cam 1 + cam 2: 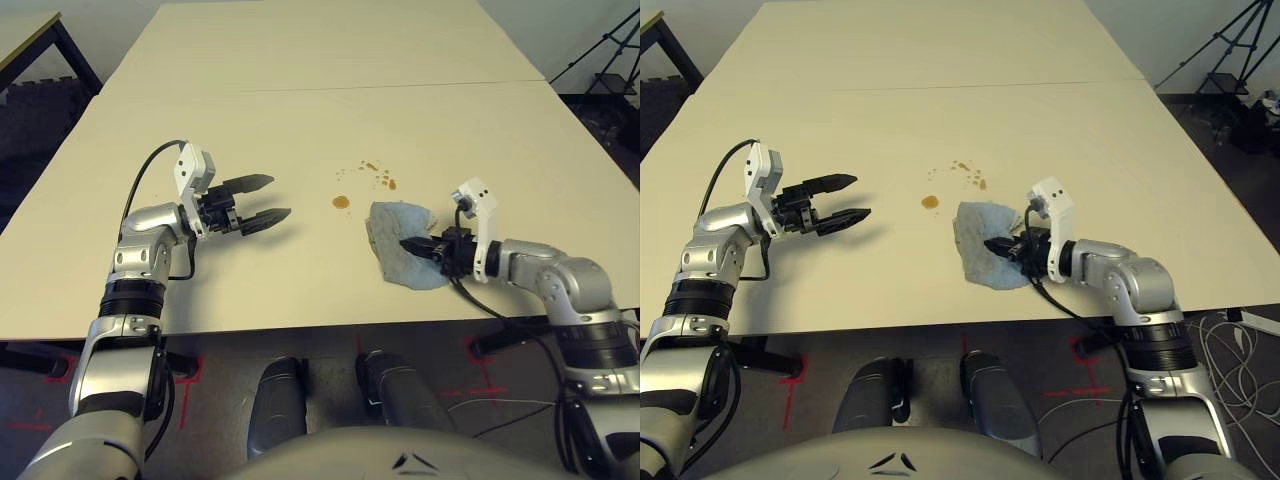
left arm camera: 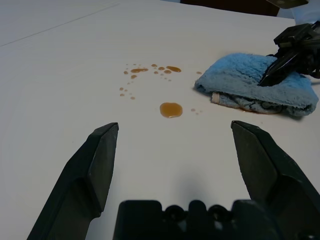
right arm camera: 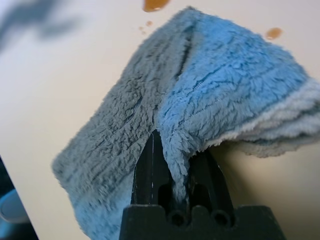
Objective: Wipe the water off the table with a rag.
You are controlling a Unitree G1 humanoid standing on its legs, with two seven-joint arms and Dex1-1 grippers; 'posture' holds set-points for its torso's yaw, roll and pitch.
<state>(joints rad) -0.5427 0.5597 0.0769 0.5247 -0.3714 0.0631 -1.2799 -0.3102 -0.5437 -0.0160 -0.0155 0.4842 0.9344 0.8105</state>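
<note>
A: Where is the rag seen on the table?

B: It is seen at about four o'clock of the tabletop's middle in the head views, near the front edge. It is a fluffy blue cloth, folded and rumpled, lying flat on the pale surface.

A: How is it held?

B: The right gripper is clenched on it. In the right wrist view a fold of the blue pile is seen pinched between the two black fingers, with the rest of the cloth spread out beyond them.

A: And the water?

B: A round amber blotch is seen just beside the rag, at about ten o'clock of it. A scatter of smaller drops is seen at about twelve o'clock of the rag, a little farther off. In the left wrist view the blotch and the drops are seen bare on the table, apart from the cloth's edge.

A: What of the other arm?

B: The left gripper is held above the table at about nine o'clock of the blotch, well apart from it. Its jaws are released and spread wide, with nothing between them.
</note>
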